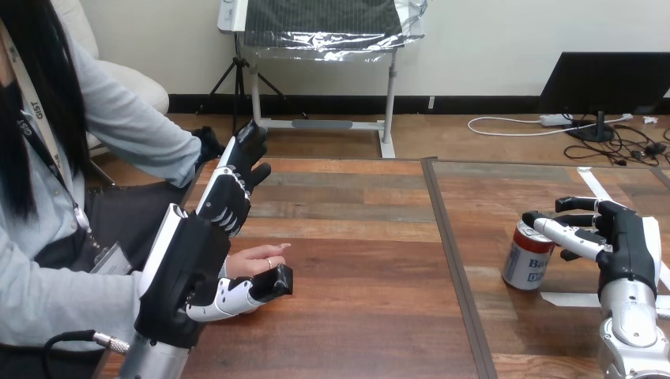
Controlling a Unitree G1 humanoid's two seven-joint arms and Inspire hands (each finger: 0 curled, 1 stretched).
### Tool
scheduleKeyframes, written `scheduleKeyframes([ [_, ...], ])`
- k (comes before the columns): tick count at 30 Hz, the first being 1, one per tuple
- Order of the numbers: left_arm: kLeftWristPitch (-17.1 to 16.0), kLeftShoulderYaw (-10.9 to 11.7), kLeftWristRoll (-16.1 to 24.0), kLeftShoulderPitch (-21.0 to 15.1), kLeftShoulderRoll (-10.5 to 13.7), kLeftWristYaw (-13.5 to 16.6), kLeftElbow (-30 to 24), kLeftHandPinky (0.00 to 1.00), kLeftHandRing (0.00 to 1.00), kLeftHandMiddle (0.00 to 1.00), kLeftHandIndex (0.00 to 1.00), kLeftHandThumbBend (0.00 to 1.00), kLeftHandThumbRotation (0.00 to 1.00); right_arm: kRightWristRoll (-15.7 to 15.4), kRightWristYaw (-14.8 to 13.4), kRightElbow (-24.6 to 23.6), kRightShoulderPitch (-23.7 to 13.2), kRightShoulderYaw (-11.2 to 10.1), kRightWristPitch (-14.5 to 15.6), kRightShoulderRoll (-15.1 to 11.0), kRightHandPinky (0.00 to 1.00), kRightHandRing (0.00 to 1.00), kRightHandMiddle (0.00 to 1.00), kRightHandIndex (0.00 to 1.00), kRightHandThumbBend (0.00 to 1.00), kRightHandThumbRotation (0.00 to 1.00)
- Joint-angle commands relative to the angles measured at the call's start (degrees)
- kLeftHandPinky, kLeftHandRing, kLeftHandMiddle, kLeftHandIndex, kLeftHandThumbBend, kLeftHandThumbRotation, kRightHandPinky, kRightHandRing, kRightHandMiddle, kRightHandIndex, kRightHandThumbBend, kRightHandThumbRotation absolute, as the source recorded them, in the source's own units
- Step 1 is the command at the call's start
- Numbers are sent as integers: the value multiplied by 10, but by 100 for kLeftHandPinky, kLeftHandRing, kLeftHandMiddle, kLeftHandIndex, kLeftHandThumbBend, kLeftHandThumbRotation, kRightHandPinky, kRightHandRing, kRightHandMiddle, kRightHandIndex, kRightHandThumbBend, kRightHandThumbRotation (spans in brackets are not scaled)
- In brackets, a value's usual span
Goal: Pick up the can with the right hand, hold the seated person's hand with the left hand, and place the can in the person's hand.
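Red-white-blue metal can [528,257] stands on the wooden bench [355,237]; the right hand [626,246], fingers [562,230] loosely spread, perhaps touches its rim.

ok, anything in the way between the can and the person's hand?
Nothing visible. The can stands by the right robot hand. Between it and the person's hand lies only bare table, crossed by a flat seam. The left robot hand sits right beside the person's hand, not across the path.
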Motion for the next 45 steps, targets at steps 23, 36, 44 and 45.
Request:
scheduleKeyframes([
  [23, -7, -3, -4, -25, -6, 1, -16, 95, 99, 100, 98, 100, 58, -9, 5, -28, -49, 16, -12, -10, 47, 57, 62, 66, 92, 0],
  [36, 1, -4, -8, -24, -5, -1, -18, 94, 99, 100, 98, 100, 58, -7, 20, -26, -49, 17, -1, -13, 54, 64, 68, 73, 97, 15],
  [44, -3, -1, 0, -24, -6, 6, -16, 94, 99, 100, 98, 100, 58, -19, 21, -25, -48, 26, 5, -17, 63, 70, 72, 77, 100, 28],
  [45, -4, -1, -2, -24, -6, 4, -15, 94, 98, 100, 98, 100, 58, -20, 24, -25, -48, 28, 7, -18, 64, 71, 72, 78, 100, 29],
])
